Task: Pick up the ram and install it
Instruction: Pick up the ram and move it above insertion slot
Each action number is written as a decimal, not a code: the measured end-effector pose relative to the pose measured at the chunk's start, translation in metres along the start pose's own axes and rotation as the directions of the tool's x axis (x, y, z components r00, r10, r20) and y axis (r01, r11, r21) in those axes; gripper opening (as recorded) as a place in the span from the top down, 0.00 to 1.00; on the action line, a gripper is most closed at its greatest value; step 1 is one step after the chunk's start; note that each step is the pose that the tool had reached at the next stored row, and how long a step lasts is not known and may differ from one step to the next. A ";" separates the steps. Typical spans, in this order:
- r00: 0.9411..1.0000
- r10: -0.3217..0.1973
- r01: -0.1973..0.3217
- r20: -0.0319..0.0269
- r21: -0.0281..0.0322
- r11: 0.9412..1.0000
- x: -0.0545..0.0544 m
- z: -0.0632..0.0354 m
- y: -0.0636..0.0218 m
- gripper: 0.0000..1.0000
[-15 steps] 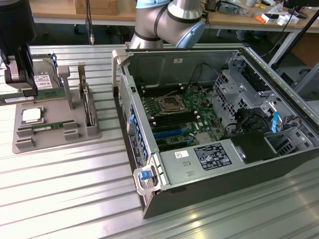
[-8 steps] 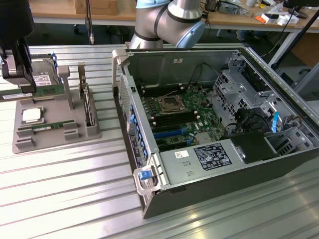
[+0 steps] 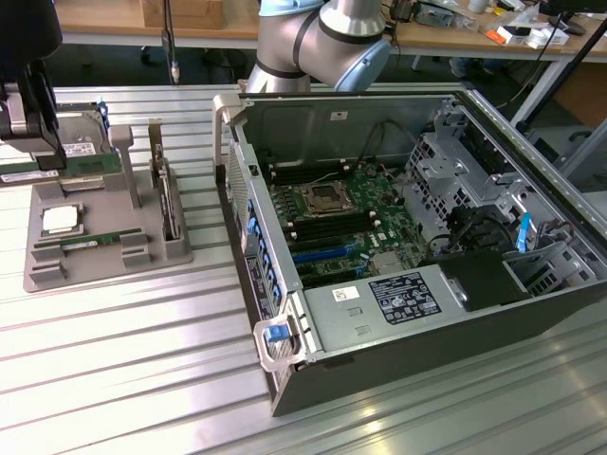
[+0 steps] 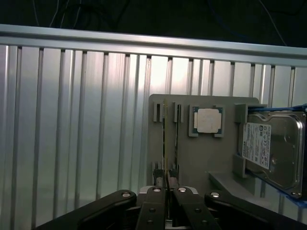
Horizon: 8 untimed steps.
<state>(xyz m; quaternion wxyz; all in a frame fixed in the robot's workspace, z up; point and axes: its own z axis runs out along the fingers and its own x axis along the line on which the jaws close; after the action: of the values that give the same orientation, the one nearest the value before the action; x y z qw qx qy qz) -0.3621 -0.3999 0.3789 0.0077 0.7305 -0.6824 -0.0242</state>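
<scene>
Presently the pincer (image 4: 165, 183) is closed, fingertips pressed on the ram between them. In the exterior view it hangs above the far left part of a grey holder tray (image 3: 106, 216), clear of the tray surface.

Another ram (image 3: 90, 242) lies in the tray, a thin green stick set on its long edge in a narrow slot near the tray's front side. It is not held and not touched. Just behind it, in a square recess, sits a silver processor chip (image 3: 59, 220). A hard drive (image 3: 83, 140) with a white label stands at the back of the tray, partly hidden by the pincer. At the tray's end toward the exterior view's right, a thin upright piece (image 3: 169, 204) stands in a slot; what it is, I cannot tell.

From the wrist view the closed fingertips line up with the tray's narrow slots, with the processor chip and the hard drive off to one side.

An open computer case (image 3: 427, 379) lies on its side on the ribbed metal bench (image 3: 114, 360), just beside the tray on the exterior view's right. Its green motherboard (image 3: 356, 213) is exposed, with long dark slots flanking the central socket. The arm (image 3: 322, 38) rises behind the case.
</scene>
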 end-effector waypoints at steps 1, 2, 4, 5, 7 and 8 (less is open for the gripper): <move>1.000 0.000 0.000 0.000 0.000 1.000 0.000 -0.0011 0.0000 0.88; 1.000 0.000 0.000 0.000 0.000 1.000 0.000 -0.0026 0.0001 0.88; 1.000 0.000 0.000 0.000 0.000 1.000 0.000 -0.0049 0.0002 0.88; 1.000 0.000 0.000 0.000 0.000 1.000 0.000 -0.0060 0.0003 0.88; 1.000 0.000 0.000 0.000 0.000 1.000 0.000 -0.0096 0.0004 0.88; 1.000 0.000 0.000 0.000 0.000 1.000 0.000 -0.0114 0.0005 0.88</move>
<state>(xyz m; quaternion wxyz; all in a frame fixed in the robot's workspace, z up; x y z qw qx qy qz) -0.3621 -0.3999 0.3903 0.0076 0.7306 -0.6824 -0.0242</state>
